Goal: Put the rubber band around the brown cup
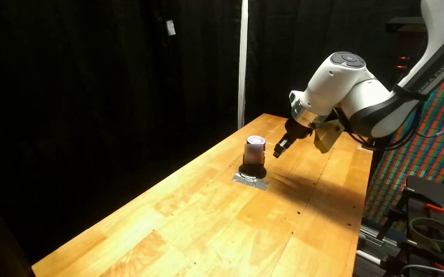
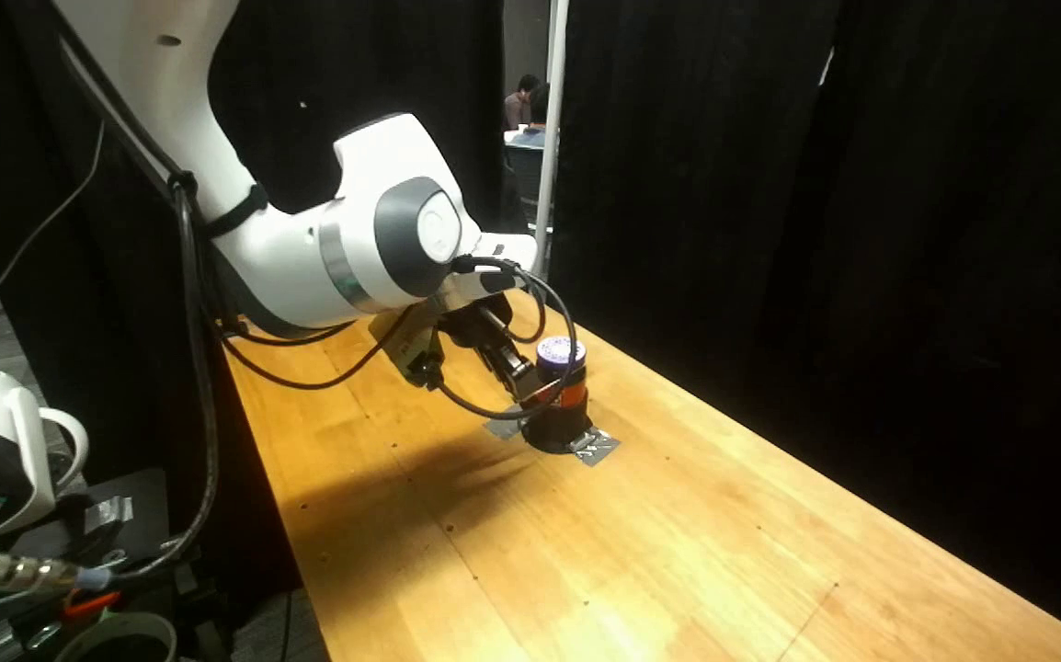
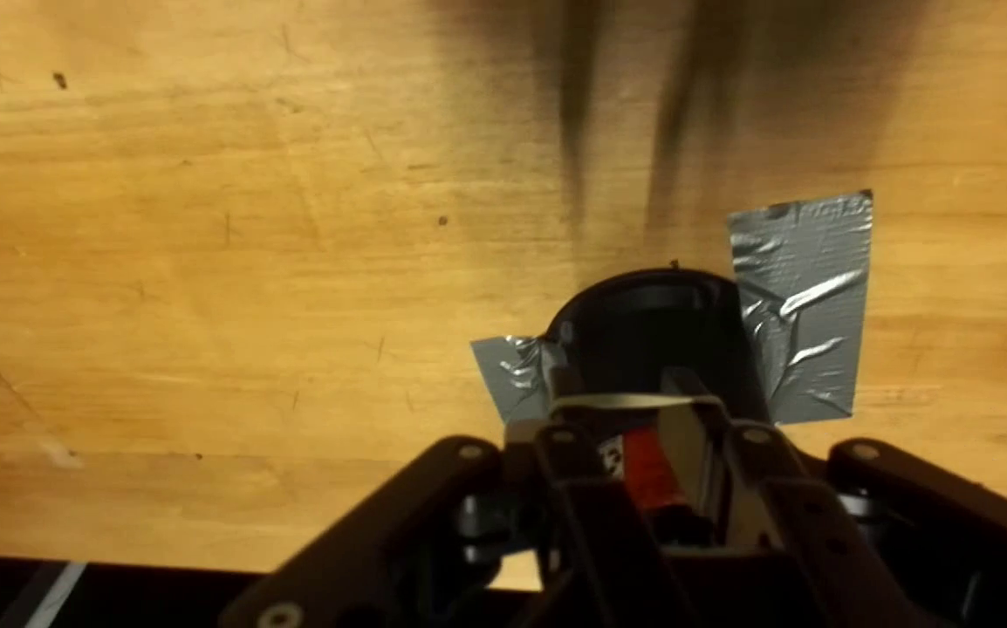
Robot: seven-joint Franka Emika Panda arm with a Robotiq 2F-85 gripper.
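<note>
The brown cup (image 1: 253,169) is a small dark cylinder with a pale printed top. It stands upright on a wider black base. Its red-orange stripe shows in an exterior view (image 2: 573,395) and between my fingers in the wrist view (image 3: 650,467). My gripper (image 1: 276,154) tilts down beside the cup's upper half; it also shows in an exterior view (image 2: 523,391) and the wrist view (image 3: 621,384). Its fingers are apart. The pale rubber band (image 3: 634,401) is stretched across both fingers near their tips. I cannot tell whether the fingertips touch the cup.
Grey tape (image 1: 249,181) holds the base to the wooden table (image 1: 206,215). A black cable (image 2: 494,412) loops from my wrist past the cup in an exterior view. A black curtain (image 1: 110,96) hangs along the table's far side. A cart with a tape roll (image 1: 431,232) stands beside the table.
</note>
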